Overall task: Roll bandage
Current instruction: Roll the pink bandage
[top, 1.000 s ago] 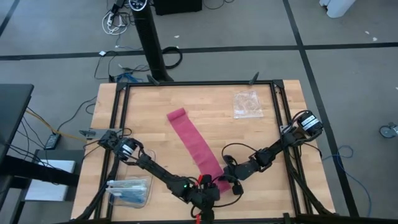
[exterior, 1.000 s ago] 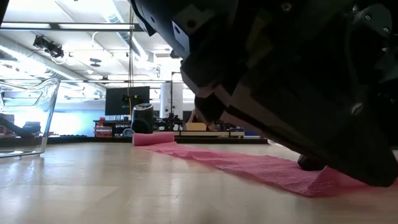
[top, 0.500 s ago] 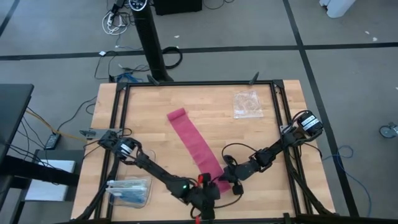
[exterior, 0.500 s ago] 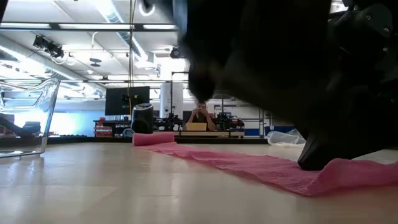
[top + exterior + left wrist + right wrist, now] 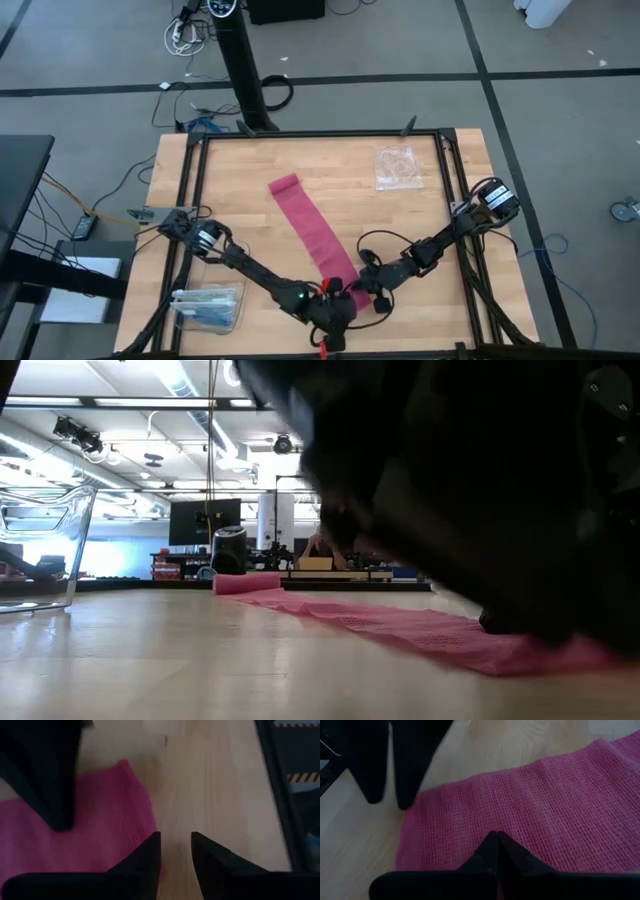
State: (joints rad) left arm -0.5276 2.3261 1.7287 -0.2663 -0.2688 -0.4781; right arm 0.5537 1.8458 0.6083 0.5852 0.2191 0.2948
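Left gripper (image 5: 175, 851): fingers slightly parted, empty, at bandage's near end.
Right gripper (image 5: 496, 851): closed, tips pressing the bandage.
Bandage (image 5: 315, 235): flat pink strip across table (image 5: 240, 180).

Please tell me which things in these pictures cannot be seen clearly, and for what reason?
- Near end of the bandage: in the high view both grippers cover it; any fold or roll there cannot be seen.
- Low view: a blurred dark arm fills the right side and hides that end.
- Contents of the clear bag: too small in the high view.
- Blue contents of the plastic box: too small.
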